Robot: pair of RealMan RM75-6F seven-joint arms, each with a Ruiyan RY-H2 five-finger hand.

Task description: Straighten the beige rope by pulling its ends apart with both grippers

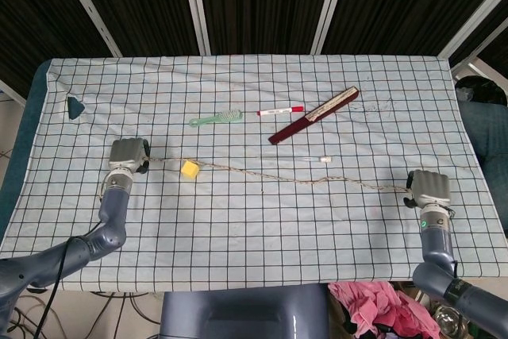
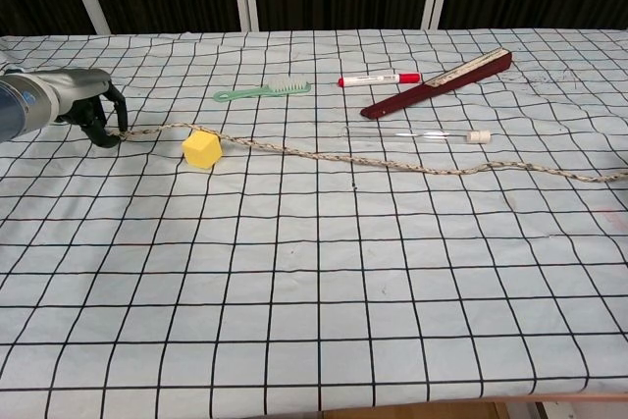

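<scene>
The beige rope [image 1: 278, 174] [image 2: 343, 159] lies on the checked cloth [image 1: 254, 228], running left to right with a few slack waves. My left hand [image 1: 127, 155] [image 2: 69, 110] rests on the cloth at the rope's left end, its fingers curled around that end. At the rope's far end my right hand [image 1: 429, 188] grips the rope close to the table's right edge; the chest view does not show this hand. A yellow cube [image 1: 190, 169] [image 2: 201, 149] sits right against the rope near the left hand.
Beyond the rope lie a green brush [image 1: 216, 119] [image 2: 263, 91], a red marker [image 1: 279, 110] [image 2: 379, 78], a dark red folded fan [image 1: 313, 114] [image 2: 437, 85] and a clear tube with a white cap [image 1: 317, 159] [image 2: 417, 132]. A pink cloth [image 1: 373, 303] hangs below the front edge.
</scene>
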